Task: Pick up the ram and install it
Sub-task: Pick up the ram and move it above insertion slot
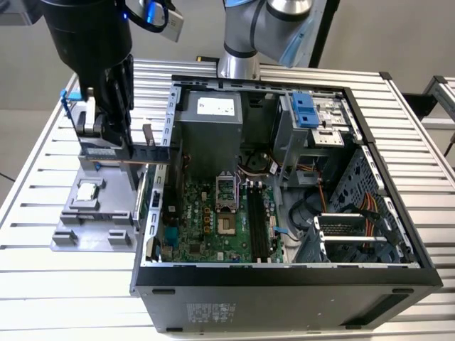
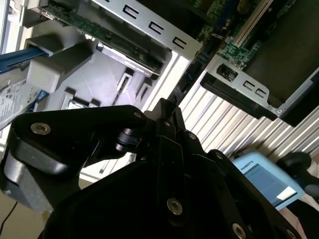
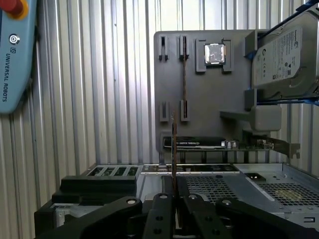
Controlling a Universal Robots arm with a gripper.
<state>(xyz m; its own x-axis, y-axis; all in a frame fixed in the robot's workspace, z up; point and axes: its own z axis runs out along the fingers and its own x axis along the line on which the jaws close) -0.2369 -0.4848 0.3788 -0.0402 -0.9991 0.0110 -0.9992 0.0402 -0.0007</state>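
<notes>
Pickup looks done: the hand (image 3: 174, 188) is clamped on the ram (image 3: 174, 144), held edge-on clear of the tray (image 3: 209, 99), near the case (image 1: 169, 121) wall. Seating it in the board slots (image 1: 257, 224) remains.

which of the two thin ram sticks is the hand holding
The ram clamped edge-on in the hand, in the first wrist view. The other stick sits apart, slotted in the grey tray beside the processor.
</notes>
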